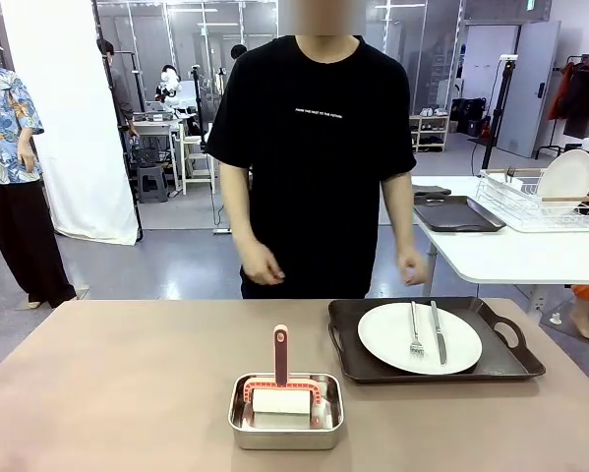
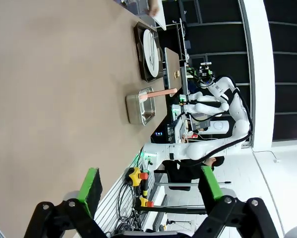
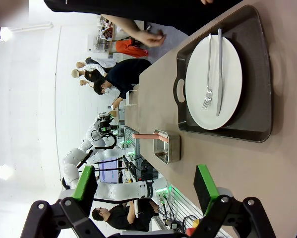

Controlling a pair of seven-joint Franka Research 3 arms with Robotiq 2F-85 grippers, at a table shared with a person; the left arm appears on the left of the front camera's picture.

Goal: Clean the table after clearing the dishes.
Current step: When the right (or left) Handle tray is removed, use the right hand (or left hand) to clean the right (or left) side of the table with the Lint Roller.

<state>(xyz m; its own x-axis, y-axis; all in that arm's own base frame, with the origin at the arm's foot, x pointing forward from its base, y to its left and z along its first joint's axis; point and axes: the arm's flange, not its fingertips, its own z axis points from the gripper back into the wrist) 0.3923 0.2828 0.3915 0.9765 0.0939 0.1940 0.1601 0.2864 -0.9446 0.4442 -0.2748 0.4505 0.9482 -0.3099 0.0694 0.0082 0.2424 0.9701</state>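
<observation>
On the tan-brown table a dark handled tray sits right of centre, carrying a round white plate with a metal fork and knife. The same tray and plate appear in the right wrist view, and the tray shows far off in the left wrist view. My left gripper hangs open above the table's edge, nothing between its green pads. My right gripper is also open and holds nothing, short of the tray.
A shiny steel pan near the front centre holds a white block and a pink-handled tool. A person in a black shirt stands at the far side, hands low. A white side table at the right carries a wire rack and another tray.
</observation>
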